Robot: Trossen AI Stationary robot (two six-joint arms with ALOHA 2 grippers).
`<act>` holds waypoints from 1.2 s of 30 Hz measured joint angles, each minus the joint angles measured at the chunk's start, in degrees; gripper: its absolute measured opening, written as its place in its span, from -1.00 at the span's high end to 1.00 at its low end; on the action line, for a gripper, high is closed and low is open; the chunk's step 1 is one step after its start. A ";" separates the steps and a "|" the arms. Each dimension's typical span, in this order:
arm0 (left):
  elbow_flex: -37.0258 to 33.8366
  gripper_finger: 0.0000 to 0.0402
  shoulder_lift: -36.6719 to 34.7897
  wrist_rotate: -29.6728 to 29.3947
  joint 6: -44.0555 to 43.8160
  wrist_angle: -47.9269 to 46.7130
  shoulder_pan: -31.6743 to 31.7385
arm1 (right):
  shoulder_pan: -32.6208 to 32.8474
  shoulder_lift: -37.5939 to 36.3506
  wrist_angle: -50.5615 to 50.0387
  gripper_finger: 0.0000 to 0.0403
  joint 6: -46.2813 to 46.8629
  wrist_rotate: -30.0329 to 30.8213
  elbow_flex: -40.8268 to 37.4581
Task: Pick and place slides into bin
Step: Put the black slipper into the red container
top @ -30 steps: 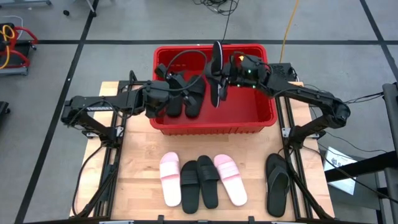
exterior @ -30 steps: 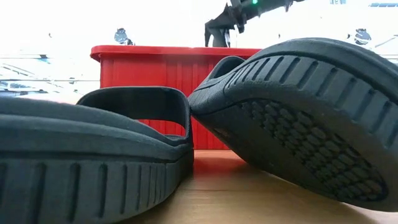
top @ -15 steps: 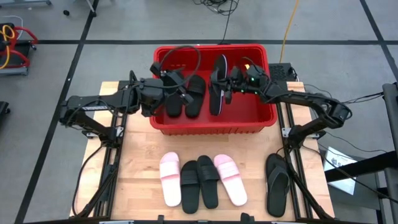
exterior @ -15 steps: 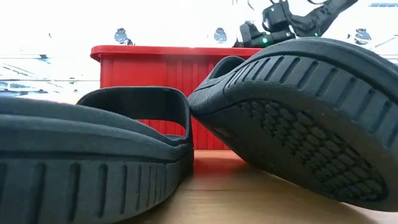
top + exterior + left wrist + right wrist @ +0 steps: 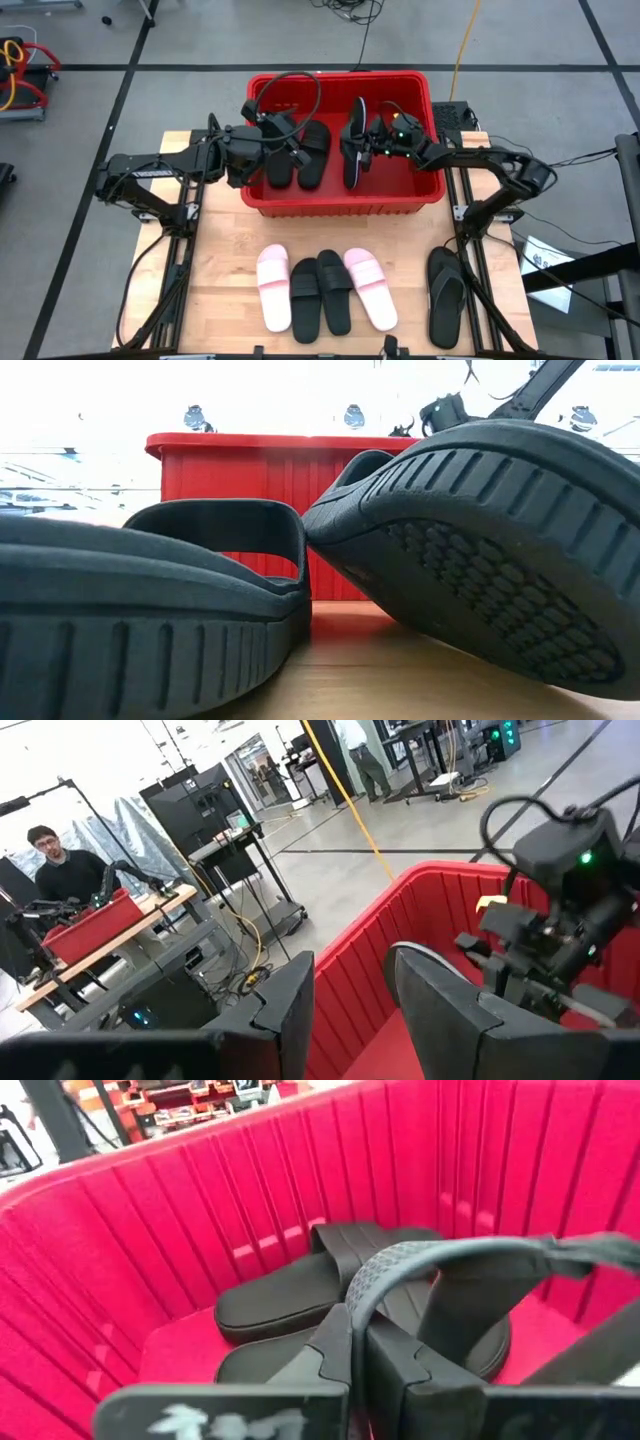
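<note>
The red bin [image 5: 340,196] stands at the table's far middle. Two black band slides [image 5: 296,160] lie on its floor at the left, also seen in the right wrist view [image 5: 290,1295]. My right gripper [image 5: 372,146] is low inside the bin's right half, shut on a black flip-flop [image 5: 353,148]. My left gripper [image 5: 268,138] hovers open and empty over the bin's left wall, its fingers [image 5: 285,1010] apart. On the near table lie two pink slides [image 5: 273,287], two black slides [image 5: 320,293] between them and one black flip-flop [image 5: 446,296]. My right gripper pinches the flip-flop's thong strap [image 5: 392,1268] between its two fingers [image 5: 338,1352]. The fingers come roughly level from the table's right. The flip-flop is turned on its side edge inside the bin, sole [image 5: 470,1310] beside the fingers. Whether it touches the floor, I cannot tell.
The bin's ribbed walls [image 5: 150,1230] close in around my right gripper. In the low view two black slides [image 5: 470,550] fill the foreground before the bin [image 5: 250,470]. Bare wood lies between the bin and the row of sandals. A person sits far off [image 5: 60,870].
My right gripper has gone down and a little toward the near edge, carrying the flip-flop from above the bin's far rim down inside the bin, still on edge. My left gripper has barely moved.
</note>
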 joint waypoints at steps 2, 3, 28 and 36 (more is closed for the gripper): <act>0.00 0.25 0.00 0.02 0.00 -0.02 0.00 | 0.00 1.63 1.44 1.00 1.19 0.17 0.00; 0.00 0.25 0.00 0.02 0.00 -0.01 0.00 | 0.00 2.20 1.91 1.00 1.36 0.28 0.00; 0.00 0.25 0.09 0.17 0.59 -1.55 0.04 | -0.26 8.69 3.12 1.00 6.64 5.92 0.07; 0.00 0.25 0.09 0.17 1.38 -1.57 0.24 | -0.24 8.69 2.53 0.99 5.78 6.01 0.07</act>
